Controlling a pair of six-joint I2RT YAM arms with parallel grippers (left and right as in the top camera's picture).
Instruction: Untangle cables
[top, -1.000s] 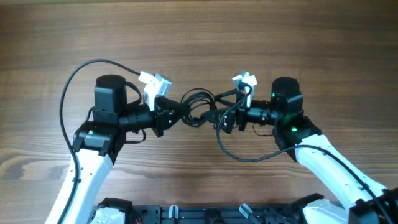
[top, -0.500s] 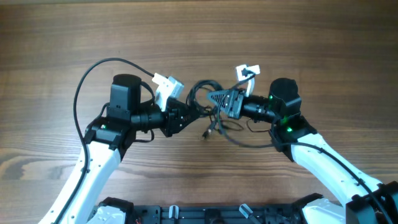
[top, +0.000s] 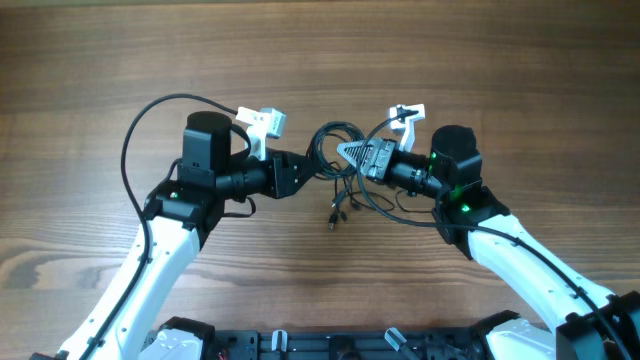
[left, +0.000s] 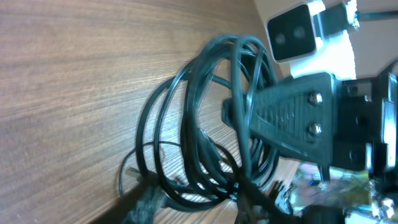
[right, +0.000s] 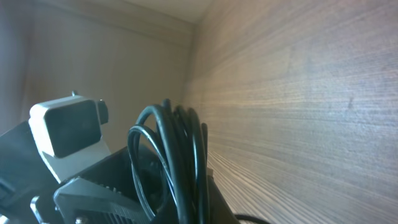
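Cables (right: 180, 162) coiled in clenched right tool (top: 347, 153); left tool (top: 305, 172) state unclear

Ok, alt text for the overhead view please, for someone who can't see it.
Two robot arms meet over the middle of a wooden table, with a loose coil of thin black cables between their tools. The right tool appears to grip the coil, the left tool sits at its edge, and the plug ends trail below.
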